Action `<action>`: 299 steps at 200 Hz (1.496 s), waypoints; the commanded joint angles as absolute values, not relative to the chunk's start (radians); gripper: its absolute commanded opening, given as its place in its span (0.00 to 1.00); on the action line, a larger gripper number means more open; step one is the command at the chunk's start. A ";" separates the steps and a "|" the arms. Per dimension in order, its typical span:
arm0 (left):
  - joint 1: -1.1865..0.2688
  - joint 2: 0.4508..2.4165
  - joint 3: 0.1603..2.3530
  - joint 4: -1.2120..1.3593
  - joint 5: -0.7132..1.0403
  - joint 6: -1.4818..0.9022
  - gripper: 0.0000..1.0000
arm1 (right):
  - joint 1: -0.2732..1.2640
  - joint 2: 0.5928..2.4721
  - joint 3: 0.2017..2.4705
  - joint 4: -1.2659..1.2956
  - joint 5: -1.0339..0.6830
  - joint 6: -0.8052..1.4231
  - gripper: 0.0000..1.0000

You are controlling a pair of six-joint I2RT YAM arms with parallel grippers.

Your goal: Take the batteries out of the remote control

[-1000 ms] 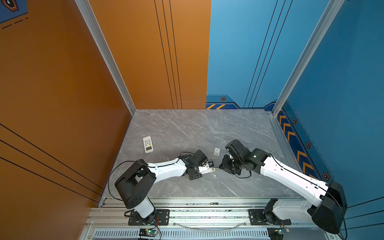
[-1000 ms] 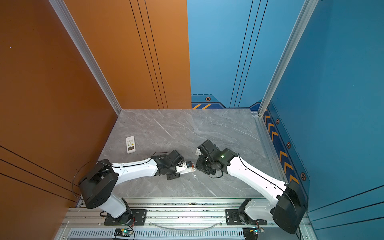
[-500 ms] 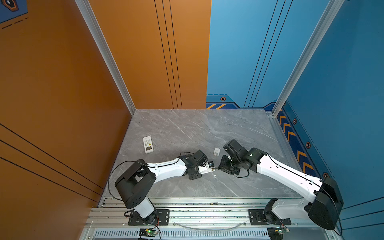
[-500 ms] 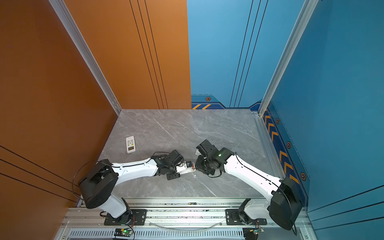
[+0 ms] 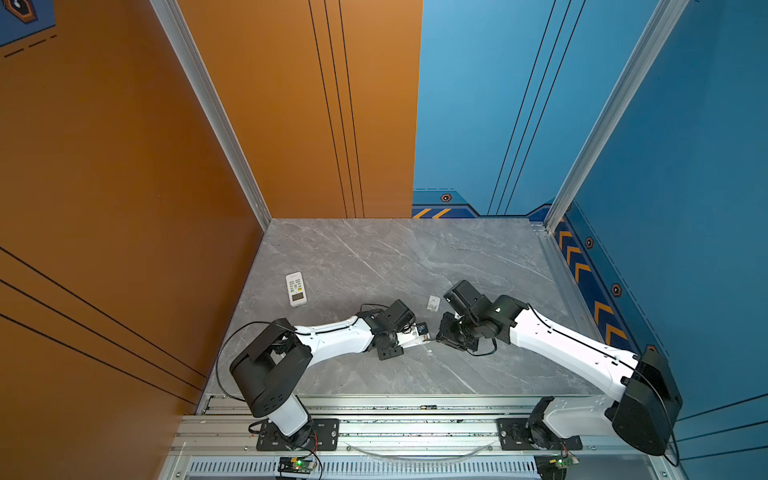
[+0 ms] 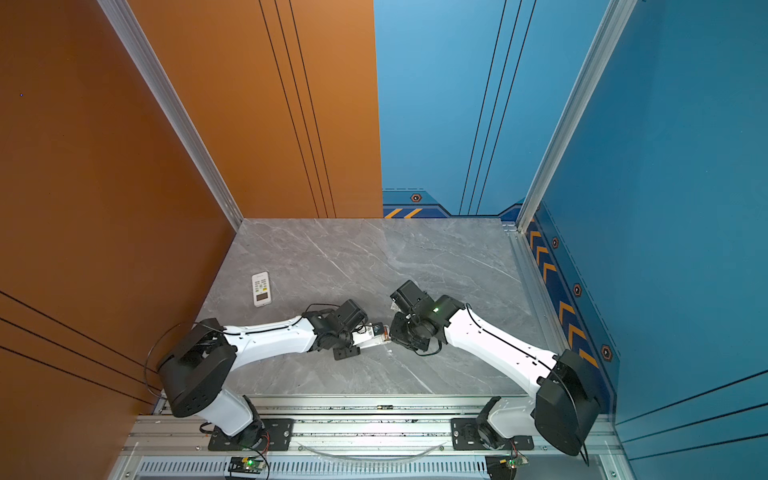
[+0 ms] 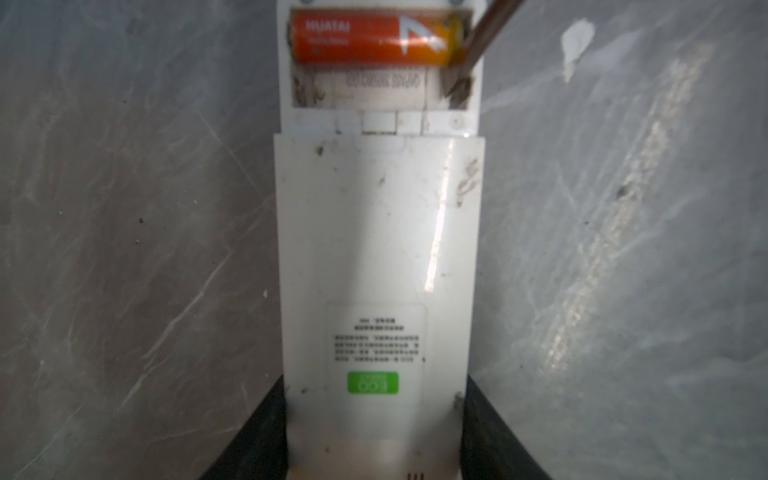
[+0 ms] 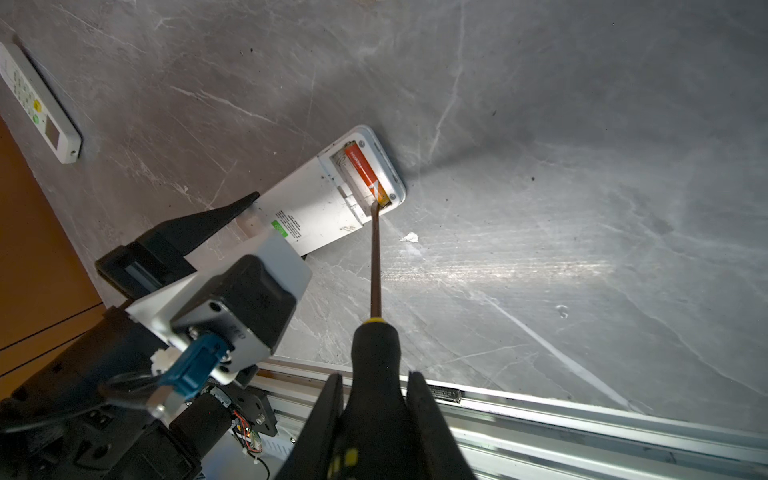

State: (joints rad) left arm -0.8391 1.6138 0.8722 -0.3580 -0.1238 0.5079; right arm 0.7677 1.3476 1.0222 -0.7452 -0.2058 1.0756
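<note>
My left gripper (image 7: pixel 374 399) is clamped on the remote (image 7: pixel 374 228), one finger against each long edge. The remote lies back-up on the table (image 8: pixel 582 124), its compartment uncovered. One orange battery (image 7: pixel 365 39) sits in the slot nearest the remote's end. My right gripper (image 8: pixel 374 378) is closed around the screwdriver (image 8: pixel 376 266) handle. The tip is inside the compartment, beside the battery's yellow end. A white cover (image 5: pixel 433 302) lies near my right gripper. A second remote (image 5: pixel 296 289) lies well apart, face-up.
</note>
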 commanded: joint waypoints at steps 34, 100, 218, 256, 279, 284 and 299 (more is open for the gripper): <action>-0.845 1.632 0.891 -0.409 -0.159 0.528 0.19 | 0.790 1.378 1.100 -0.932 -0.087 1.014 0.00; -0.859 1.629 0.908 -0.442 -0.167 0.527 0.18 | 0.918 1.502 1.210 -1.001 0.101 1.038 0.00; -0.834 1.625 0.922 -0.489 0.135 0.496 0.07 | 1.052 1.211 0.626 -0.275 0.381 1.128 0.00; -0.809 1.635 0.945 -0.531 0.209 0.521 0.05 | 1.078 1.116 0.462 -0.113 0.451 1.115 0.00; -0.797 1.649 0.962 -0.556 0.243 0.533 0.03 | 1.090 1.090 0.411 -0.050 0.489 1.112 0.00; -0.796 1.654 0.968 -0.564 0.250 0.535 0.02 | 1.093 1.084 0.401 -0.027 0.493 1.112 0.00; -0.794 1.671 0.983 -0.587 0.269 0.542 0.00 | 1.105 1.073 0.384 0.011 0.526 1.098 0.00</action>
